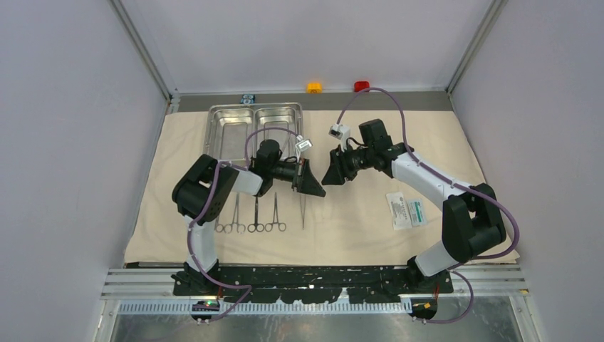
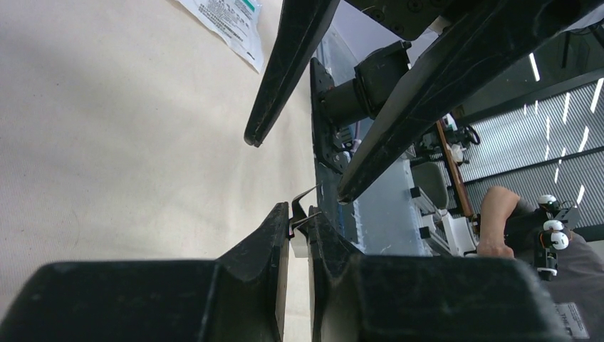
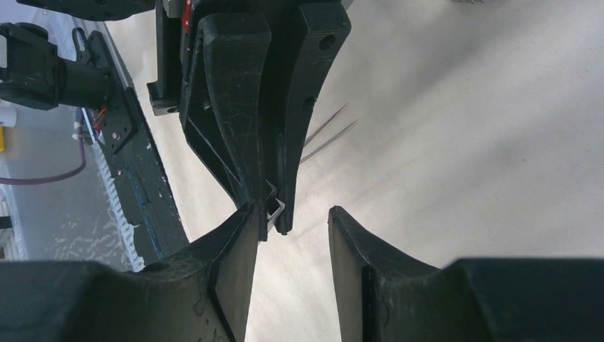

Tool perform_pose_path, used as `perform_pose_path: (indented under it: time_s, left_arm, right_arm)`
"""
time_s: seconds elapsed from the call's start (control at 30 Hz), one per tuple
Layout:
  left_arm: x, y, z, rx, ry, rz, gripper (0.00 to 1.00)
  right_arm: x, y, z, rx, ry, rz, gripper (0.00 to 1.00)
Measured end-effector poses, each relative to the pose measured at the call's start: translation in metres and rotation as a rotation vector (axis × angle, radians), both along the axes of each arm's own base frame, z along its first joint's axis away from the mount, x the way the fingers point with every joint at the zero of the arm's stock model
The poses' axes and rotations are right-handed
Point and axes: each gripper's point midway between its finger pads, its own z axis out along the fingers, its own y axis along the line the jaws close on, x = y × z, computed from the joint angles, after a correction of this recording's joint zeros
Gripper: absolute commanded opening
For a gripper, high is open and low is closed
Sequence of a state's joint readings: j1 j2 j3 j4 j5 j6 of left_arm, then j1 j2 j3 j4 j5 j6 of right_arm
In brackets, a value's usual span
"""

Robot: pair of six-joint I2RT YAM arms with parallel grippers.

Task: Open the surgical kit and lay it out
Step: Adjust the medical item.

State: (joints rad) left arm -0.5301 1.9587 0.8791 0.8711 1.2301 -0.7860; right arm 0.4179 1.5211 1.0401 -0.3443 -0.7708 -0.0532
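1. Cloth wrap (image 1: pixel 356 235) lies open and flat over most of the surface. It serves as the field the rest is laid on.
2. Tray (image 1: pixel 235 107) sits on the cloth toward the far edge, left of centre. Both compartments look empty, so the contents seem to be out.
3. Four ring-handled instruments (image 1: pixel 255 214) lie in a row left of centre, rings toward the near edge. Tweezers (image 1: pixel 303 210) lie just right of them, parallel. The tidy row reads as a deliberate display.
4. Packet (image 1: pixel 407 211) lies flat right of centre, toward the near edge and well apart from the steel tools.
5. Both arms meet tip to tip above the middle of the cloth, right of the tray and the tool row. From the pose alone this looks like a hand-off.
6. Left end effector (image 2: pixel 299 217) is almost closed and pinches a small bent metal piece (image 3: pixel 274 208) at the very fingertips. The piece is too small to identify.
7. Right end effector (image 3: pixel 292 211) is about half open and grips nothing. The left tips sit at the mouth of its gap, close against one finger. Can't tell whether that finger touches the piece.
8. Risk, as a judgement: the pinch is thin, so the piece could drop if the left lets go before the right closes.
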Motion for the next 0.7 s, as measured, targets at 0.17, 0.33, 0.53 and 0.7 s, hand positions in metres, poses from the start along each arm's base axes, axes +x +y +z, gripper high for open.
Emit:
perform_pose_path:
  time_s: [0.17,0.33,0.53,0.7]
  left_arm:
    - [-0.003,-0.001,0.000,-0.001,0.000,-0.010,0.07]
    - [-0.006,-0.002,0.000,-0.002,0.001,-0.021,0.07]
    - [-0.007,-0.002,0.000,-0.003,0.001,-0.028,0.07]
    - [-0.008,-0.002,0.001,-0.004,0.001,-0.034,0.07]
  right_arm:
    - [-0.004,0.004,0.001,0.009,0.002,0.021,0.40]
    - [-0.007,0.009,0.000,0.009,-0.002,0.049,0.30]
    - [-0.008,0.011,0.000,0.008,-0.007,0.063,0.19]
    - [-0.009,0.011,-0.001,0.003,-0.011,0.070,0.12]
